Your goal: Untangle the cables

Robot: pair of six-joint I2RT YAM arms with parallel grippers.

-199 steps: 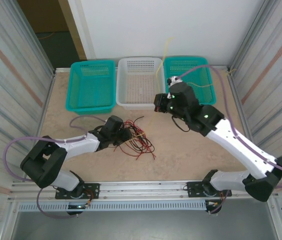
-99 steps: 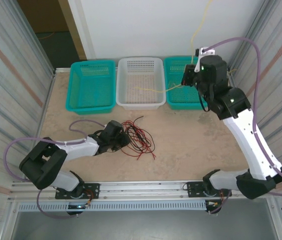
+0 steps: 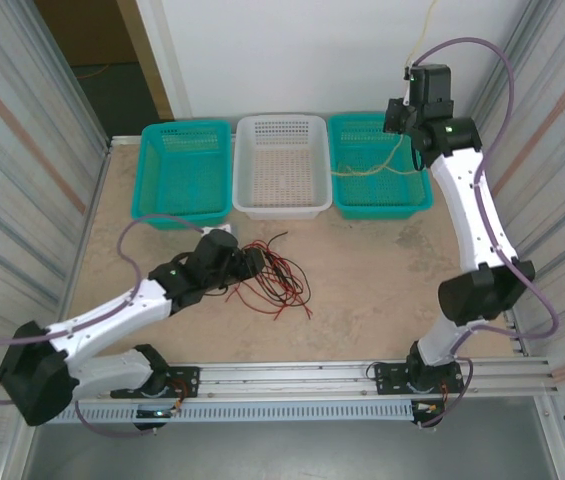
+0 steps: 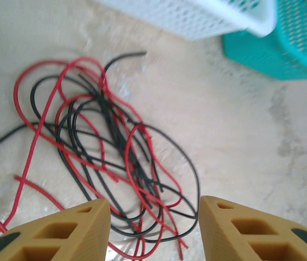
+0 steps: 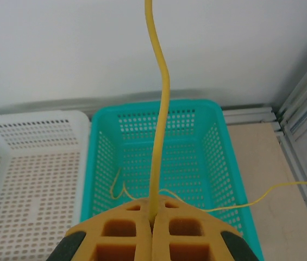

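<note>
the yellow cable (image 5: 165,109) is out, pinched in the right gripper (image 5: 152,217) with the teal basket (image 5: 218,141) below; red and black cables (image 4: 104,152) lie tangled under the left gripper (image 4: 152,209), jaws parted, empty

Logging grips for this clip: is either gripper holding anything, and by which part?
The right gripper is shut on the yellow cable, pinched partway along its length. The left gripper, open over the red and black cables, holds nothing.

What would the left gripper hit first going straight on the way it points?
Probably the red and black cable tangle, just ahead of the open left gripper; depth is unclear.
</note>
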